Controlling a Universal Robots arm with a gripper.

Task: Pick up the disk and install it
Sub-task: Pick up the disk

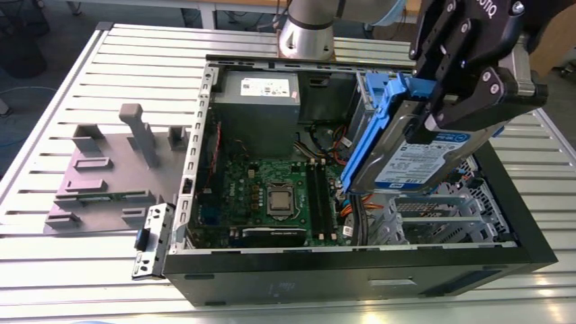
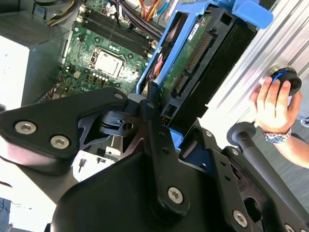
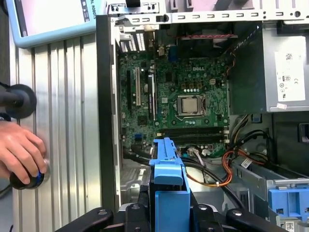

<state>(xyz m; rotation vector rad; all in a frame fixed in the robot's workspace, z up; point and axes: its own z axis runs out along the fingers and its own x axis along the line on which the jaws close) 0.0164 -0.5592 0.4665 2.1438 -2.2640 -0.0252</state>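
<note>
The disk (image 1: 423, 158), a silver drive with a white-and-blue label in a blue carrier frame (image 1: 369, 142), hangs tilted on edge over the open computer case (image 1: 360, 263), above its right-hand drive cage (image 1: 432, 216) in the exterior view. My gripper (image 1: 441, 125) is shut on the disk from above. In the second wrist view the disk's green circuit side (image 2: 193, 53) faces the camera, with one black finger (image 2: 154, 116) pressed against the carrier. The first wrist view looks along the blue carrier (image 3: 166, 193) held between the gripper's black links, with the motherboard (image 3: 178, 96) beyond it.
Inside the case lie the motherboard (image 1: 270, 196), a grey power supply (image 1: 256, 88) and orange cables (image 3: 212, 179). A grey fixture (image 1: 108, 175) stands on the slatted table at the exterior view's left. A person's hand (image 3: 19, 150) rests on a black-and-blue knob (image 2: 285, 77) beside the case.
</note>
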